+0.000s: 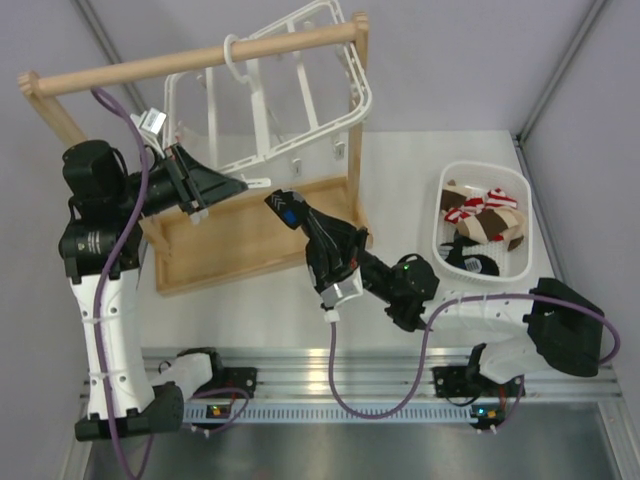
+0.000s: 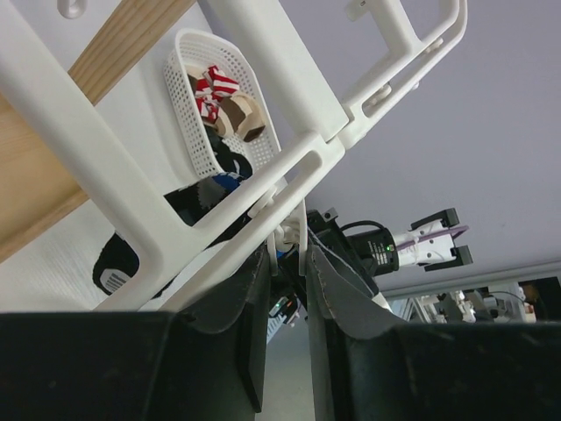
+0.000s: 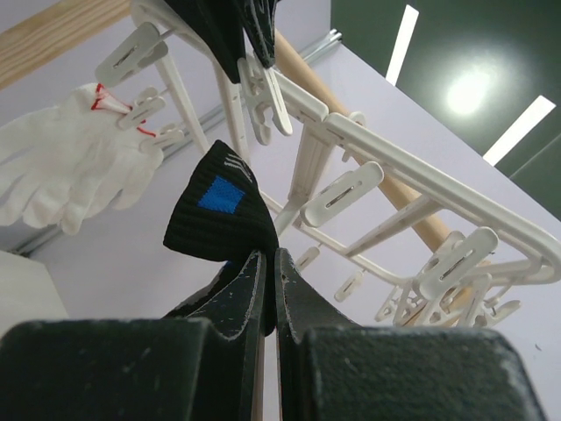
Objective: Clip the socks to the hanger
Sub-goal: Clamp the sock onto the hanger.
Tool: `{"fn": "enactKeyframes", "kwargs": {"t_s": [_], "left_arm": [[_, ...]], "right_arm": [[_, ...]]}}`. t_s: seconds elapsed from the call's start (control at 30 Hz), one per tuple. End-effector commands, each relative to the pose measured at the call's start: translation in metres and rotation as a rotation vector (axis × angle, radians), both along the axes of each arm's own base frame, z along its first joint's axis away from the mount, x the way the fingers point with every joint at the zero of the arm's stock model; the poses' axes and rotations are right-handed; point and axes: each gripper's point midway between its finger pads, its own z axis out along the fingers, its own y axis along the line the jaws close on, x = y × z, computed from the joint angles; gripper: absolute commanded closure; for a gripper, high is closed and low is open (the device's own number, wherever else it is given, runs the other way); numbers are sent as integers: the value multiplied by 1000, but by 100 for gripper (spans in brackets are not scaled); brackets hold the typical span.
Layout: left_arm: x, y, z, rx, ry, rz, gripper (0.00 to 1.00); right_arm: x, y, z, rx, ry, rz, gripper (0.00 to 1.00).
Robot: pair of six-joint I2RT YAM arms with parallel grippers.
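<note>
The white hanger [image 1: 262, 110] hangs by its hook from a wooden rail [image 1: 190, 60]. My left gripper [image 1: 243, 187] reaches to the frame's lower edge. In the left wrist view it [image 2: 287, 254] is shut on the two wings of a white clip [image 2: 290, 230]. My right gripper [image 1: 303, 222] is just right of that, shut on a black sock with a blue patch [image 1: 287, 206]. The right wrist view shows the sock [image 3: 215, 215] bunched above the fingertips [image 3: 254, 263], just below the held clip [image 3: 267, 96]. The second sock cannot be told apart.
A white perforated basket [image 1: 520, 195] at the right holds red-striped, tan and dark socks. The wooden stand's base tray [image 1: 240, 245] lies under the hanger. A white glove [image 3: 61, 167] hangs from another clip on the frame. Several free clips [image 3: 342, 193] dangle nearby.
</note>
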Motion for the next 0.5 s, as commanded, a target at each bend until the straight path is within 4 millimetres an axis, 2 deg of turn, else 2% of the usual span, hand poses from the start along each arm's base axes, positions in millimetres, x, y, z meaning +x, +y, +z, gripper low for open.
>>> {"fn": "enactKeyframes", "kwargs": {"t_s": [0.0, 0.2, 0.37, 0.47], "left_arm": [[0, 2, 12, 9, -55, -22, 77], [2, 4, 2, 11, -12, -36, 78], [3, 5, 0, 6, -1, -38, 78], [4, 5, -2, 0, 11, -39, 78]], "right_arm": [[-32, -75, 94, 413, -224, 21, 100], [-30, -80, 104, 427, -254, 9, 100], [-22, -86, 106, 458, -198, -19, 100], [-24, -87, 108, 467, -184, -10, 100]]}}
